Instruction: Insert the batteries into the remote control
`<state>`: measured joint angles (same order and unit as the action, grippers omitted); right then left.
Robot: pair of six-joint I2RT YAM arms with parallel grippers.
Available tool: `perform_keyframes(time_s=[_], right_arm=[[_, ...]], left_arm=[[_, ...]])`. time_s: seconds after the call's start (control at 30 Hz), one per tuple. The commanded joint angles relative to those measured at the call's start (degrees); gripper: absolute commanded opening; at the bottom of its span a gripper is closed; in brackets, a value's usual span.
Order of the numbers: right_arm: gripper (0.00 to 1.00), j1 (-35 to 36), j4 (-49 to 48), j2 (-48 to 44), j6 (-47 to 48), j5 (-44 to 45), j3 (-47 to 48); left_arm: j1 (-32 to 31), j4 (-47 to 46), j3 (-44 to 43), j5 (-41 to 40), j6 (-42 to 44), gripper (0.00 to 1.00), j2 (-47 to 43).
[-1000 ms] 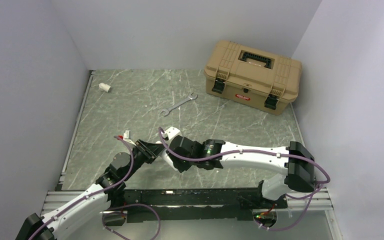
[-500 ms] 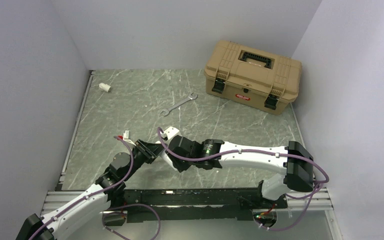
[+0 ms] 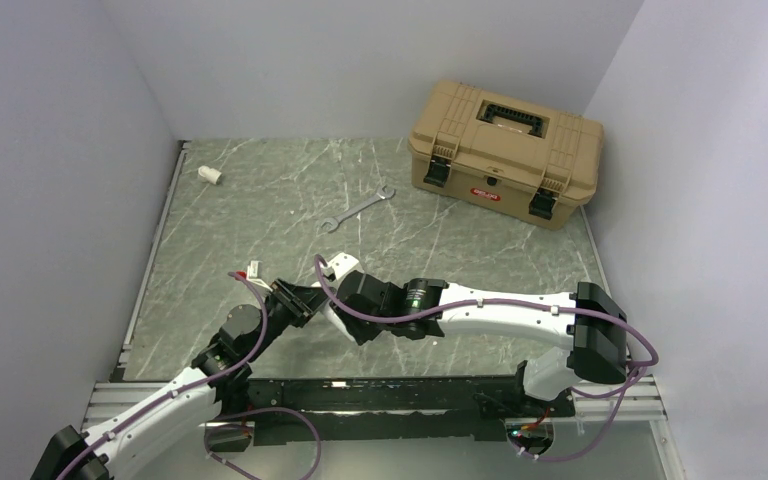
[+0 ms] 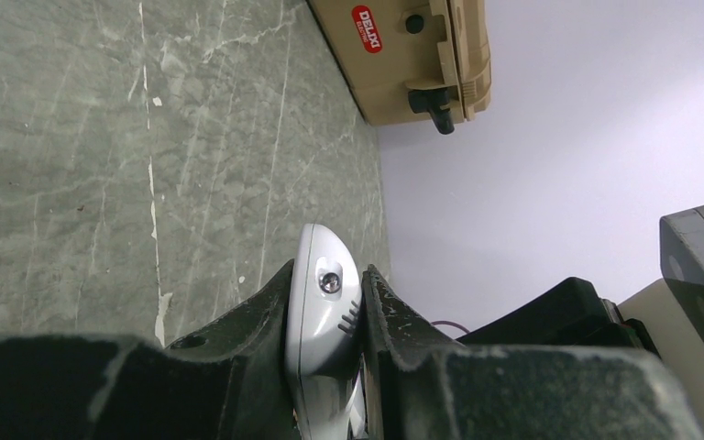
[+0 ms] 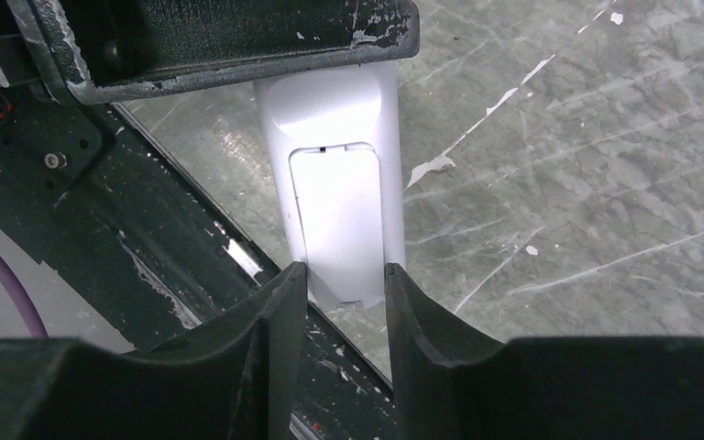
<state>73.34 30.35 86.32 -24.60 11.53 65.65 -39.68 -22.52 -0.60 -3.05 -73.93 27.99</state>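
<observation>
The remote control (image 4: 323, 307) is a slim white bar held off the table in my left gripper. My left gripper (image 4: 325, 275) is shut on one end of it, fingers pressing both flat faces. In the right wrist view the remote control (image 5: 335, 183) shows a rectangular panel in its face. The fingertips of my right gripper (image 5: 341, 275) are over the face of its other end. In the top view the left gripper (image 3: 300, 300) and right gripper (image 3: 338, 305) meet just in front of the arm bases. The batteries are out of view.
A tan toolbox (image 3: 505, 150) stands shut at the back right. A metal wrench (image 3: 357, 208) lies at mid table. A short white tube stub (image 3: 210, 175) lies at the back left. The black base rail (image 5: 192, 266) runs just below the remote.
</observation>
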Motion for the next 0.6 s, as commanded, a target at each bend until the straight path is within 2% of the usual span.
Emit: perform_keyframes(time_s=[0.0, 0.4, 0.57], right_arm=[[0.4, 0.31, 0.76, -0.18, 0.78, 1.82, 2.56], [0.43, 0.37, 0.28, -0.28, 0.54, 1.29, 2.8], [0.47, 0.3, 0.54, -0.49, 0.61, 1.63, 2.91]], left_arm=[[-0.15, -5.17, 2.38, 0.5, -2.16, 0.0, -0.04], [-0.15, -5.67, 2.74, 0.64, -2.43, 0.0, 0.04], [-0.17, -5.82, 2.88, 0.62, -2.55, 0.0, 0.14]])
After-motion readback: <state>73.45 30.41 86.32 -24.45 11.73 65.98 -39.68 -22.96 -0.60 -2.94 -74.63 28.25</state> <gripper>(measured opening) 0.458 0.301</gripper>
